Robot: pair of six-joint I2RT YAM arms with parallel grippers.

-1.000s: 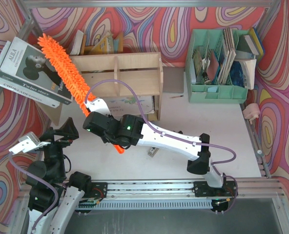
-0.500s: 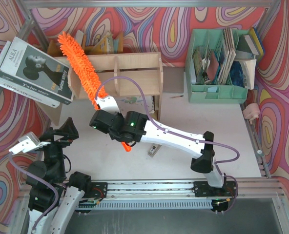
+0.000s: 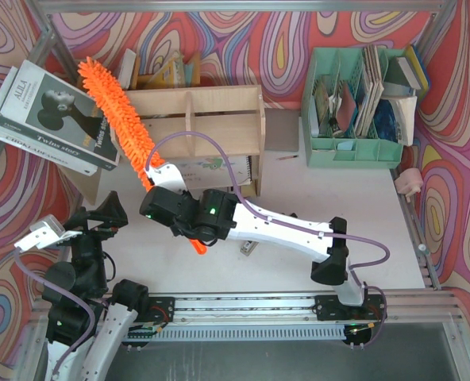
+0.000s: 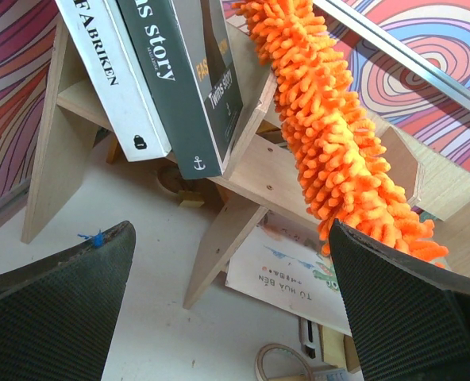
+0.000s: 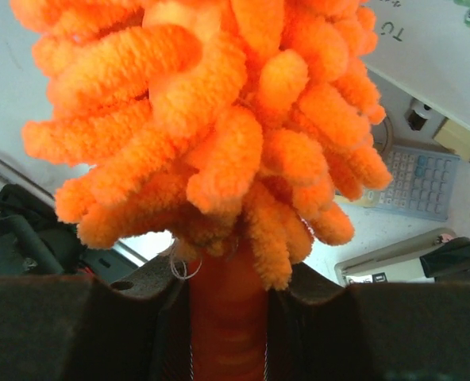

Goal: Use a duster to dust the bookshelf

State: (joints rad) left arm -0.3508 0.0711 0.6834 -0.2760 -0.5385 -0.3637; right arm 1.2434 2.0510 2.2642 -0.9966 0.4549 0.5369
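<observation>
Overhead and wrist views, dusting stroke in progress. The right gripper point(image 5: 227, 317) is clamping shut on the neck of the duster point(image 3: 116, 119), just where the orange chenille meets the handle. The handle's free end point(image 3: 195, 242) is projecting past the wrist toward 5 o'clock. The fluffy head is running diagonally from the gripper toward 11 o'clock and crossing the left end of the plywood bookshelf point(image 3: 211, 99). Its tip is reaching the back wall, beside the large books point(image 3: 52, 111) that are leaning at the shelf's 9 o'clock end. Whether the fibres are pressing on the top board or passing just above it cannot be told.

The left gripper point(image 4: 227, 294) is hanging with its jaws wide apart, holding nothing, near the table's 7 o'clock corner.

A good stroke probably calls for laying the head flat on the board and sweeping it toward 3 o'clock. The grip should stay low on the neck so the head does not twist. The tip should be steered clear of the leaning books, which look easy to topple. The two compartments appear undusted.
</observation>
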